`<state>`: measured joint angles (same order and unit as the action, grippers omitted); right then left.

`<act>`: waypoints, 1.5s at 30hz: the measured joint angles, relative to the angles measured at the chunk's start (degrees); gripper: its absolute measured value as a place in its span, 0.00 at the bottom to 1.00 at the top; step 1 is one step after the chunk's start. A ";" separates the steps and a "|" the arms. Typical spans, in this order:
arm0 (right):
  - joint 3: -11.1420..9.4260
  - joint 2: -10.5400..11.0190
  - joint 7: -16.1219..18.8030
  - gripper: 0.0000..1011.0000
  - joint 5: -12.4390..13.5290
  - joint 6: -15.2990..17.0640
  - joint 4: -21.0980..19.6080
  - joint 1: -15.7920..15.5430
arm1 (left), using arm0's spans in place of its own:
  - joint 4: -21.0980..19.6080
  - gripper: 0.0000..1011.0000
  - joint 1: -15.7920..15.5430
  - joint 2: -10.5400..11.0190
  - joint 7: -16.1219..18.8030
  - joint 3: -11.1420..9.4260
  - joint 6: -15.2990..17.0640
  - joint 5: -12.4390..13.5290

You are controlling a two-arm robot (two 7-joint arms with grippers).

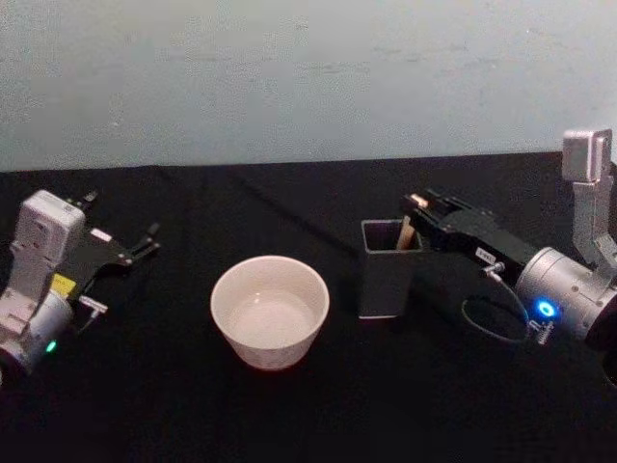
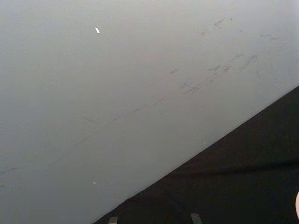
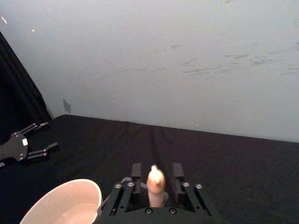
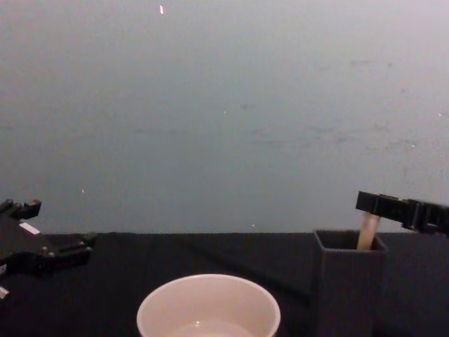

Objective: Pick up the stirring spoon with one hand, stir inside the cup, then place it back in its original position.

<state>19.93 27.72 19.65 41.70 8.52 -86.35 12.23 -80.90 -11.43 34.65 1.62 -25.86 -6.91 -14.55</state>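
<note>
The stirring spoon (image 1: 406, 233) stands in the dark grey square holder (image 1: 388, 280), its original position; just the cream handle (image 4: 365, 235) sticks out above the rim, the bowl hidden inside. My right gripper (image 1: 413, 214) reaches in from the right, level with the handle's top. In the right wrist view its fingers (image 3: 136, 171) stand on either side of the bear-head top (image 3: 156, 186) with small gaps, so it is open. The cream cup (image 1: 270, 333) sits left of the holder (image 4: 347, 288). My left gripper (image 1: 120, 222) rests open at the far left.
A black cloth (image 1: 174, 405) covers the table, and a pale wall (image 1: 308, 77) rises right behind it. Between cup (image 4: 208, 289) and holder is a narrow gap. The left gripper (image 4: 59, 225) lies well away from the cup.
</note>
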 joint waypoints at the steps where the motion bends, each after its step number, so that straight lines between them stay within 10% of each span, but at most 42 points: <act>1: 0.00 0.00 0.00 0.41 0.01 0.00 0.00 0.00 | 0.00 0.99 0.00 0.00 0.00 0.00 0.00 0.00; 20: 0.00 0.00 0.00 0.98 0.07 -0.01 0.00 0.00 | 0.00 0.99 0.00 0.00 0.00 0.00 0.00 0.00; 29: -0.30 -0.67 -1.00 0.99 -0.94 -1.48 -0.15 0.17 | 0.00 0.99 0.00 0.00 0.00 0.00 0.00 0.00; 40: -3.27 -6.18 -14.95 0.99 -13.79 -13.06 0.53 1.08 | 0.00 0.99 0.00 0.00 0.00 0.00 0.00 0.00; 45: -3.17 -7.44 -21.40 0.99 -19.79 -12.76 2.88 1.25 | 0.00 0.99 0.00 0.00 0.00 0.00 0.00 0.00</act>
<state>16.76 20.28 -1.75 21.91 -4.24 -83.47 13.48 -80.90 -11.43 34.65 1.62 -25.86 -6.91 -14.55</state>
